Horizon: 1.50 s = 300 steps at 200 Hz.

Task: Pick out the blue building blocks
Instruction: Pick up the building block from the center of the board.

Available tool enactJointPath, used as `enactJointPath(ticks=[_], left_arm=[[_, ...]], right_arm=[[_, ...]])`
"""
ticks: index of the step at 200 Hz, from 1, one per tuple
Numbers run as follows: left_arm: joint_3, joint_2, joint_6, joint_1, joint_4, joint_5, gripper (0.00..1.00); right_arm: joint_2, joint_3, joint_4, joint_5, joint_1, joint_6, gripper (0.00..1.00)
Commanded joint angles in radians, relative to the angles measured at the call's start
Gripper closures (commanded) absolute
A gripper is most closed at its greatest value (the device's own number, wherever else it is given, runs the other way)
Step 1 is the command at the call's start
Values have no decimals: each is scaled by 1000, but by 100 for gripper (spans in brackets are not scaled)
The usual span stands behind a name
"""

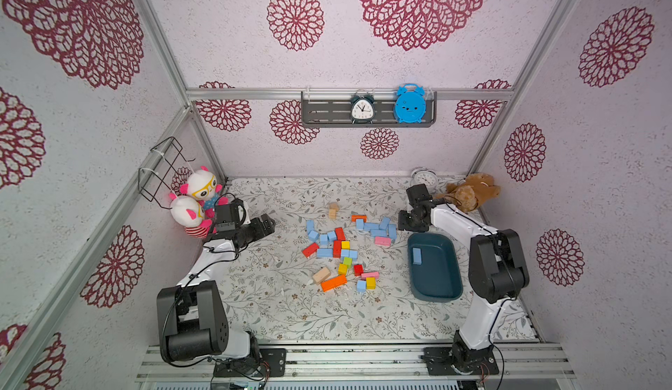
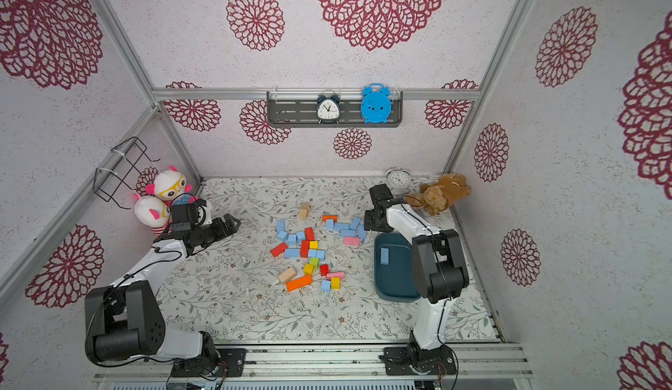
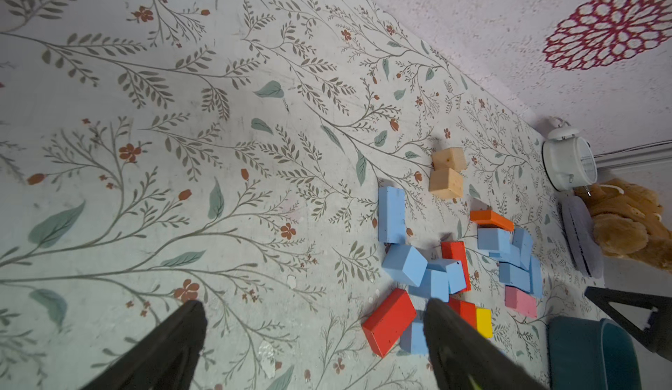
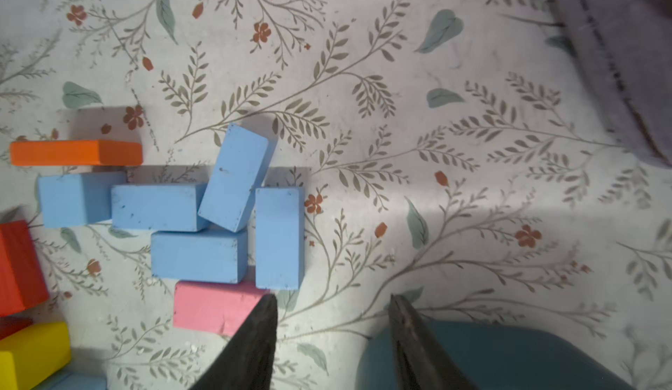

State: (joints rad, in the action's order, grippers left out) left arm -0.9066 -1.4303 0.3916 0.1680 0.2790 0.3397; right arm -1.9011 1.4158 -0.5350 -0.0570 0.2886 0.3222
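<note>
Right tool [image 4: 332, 299] hangs with its jaws parted and nothing between them, close to a pink block [image 4: 214, 308] at the edge of a tight knot of blue building blocks [image 4: 198, 257], with the teal tub [image 1: 436, 279] just beside it. One blue brick [image 1: 416, 256] lies in that tub. The rest sit on the counter [image 1: 272, 297] in two clusters, mixed with red, yellow and orange pieces.

Left tool [image 3: 314, 304] is spread wide and empty, hovering beside the central cluster [image 1: 327, 241].

These blocks look light, rigid and matte, so a pinch should hold without slipping or crushing. The tilted brick [image 4: 236, 177] seems to lean on its neighbours, leaving both long faces free. Across its short width is probably the best hold, since the packed bricks leave little room for a finger.
</note>
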Motion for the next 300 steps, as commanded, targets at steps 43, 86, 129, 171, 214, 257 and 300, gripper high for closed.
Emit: enactJointPath(ticks=[43,86,129,171,214,257,300], left_arm=[[20,31,-21,22,-56,-18,3],[31,33,-23,26,-65,-16,3],[41,31,-25,28,-76,-14,3],[55,36,-23,28,-90,-1,3],[80,39,1,28,-127,65,3],[103,42,33,26,-184,207,3],[112,30,35,-29,-219,301,3]], right_arm=[[-180,205,-88,12,26,-8,47],[-225,256,-139,-13,49,4,47],[-266,282,-189,-63,61,11,51],[-271,278,-185,-33,62,21,58],[-240,218,-140,-4,62,29,67],[-164,190,-97,-9,62,33,74],[26,104,-60,-43,52,0,75]])
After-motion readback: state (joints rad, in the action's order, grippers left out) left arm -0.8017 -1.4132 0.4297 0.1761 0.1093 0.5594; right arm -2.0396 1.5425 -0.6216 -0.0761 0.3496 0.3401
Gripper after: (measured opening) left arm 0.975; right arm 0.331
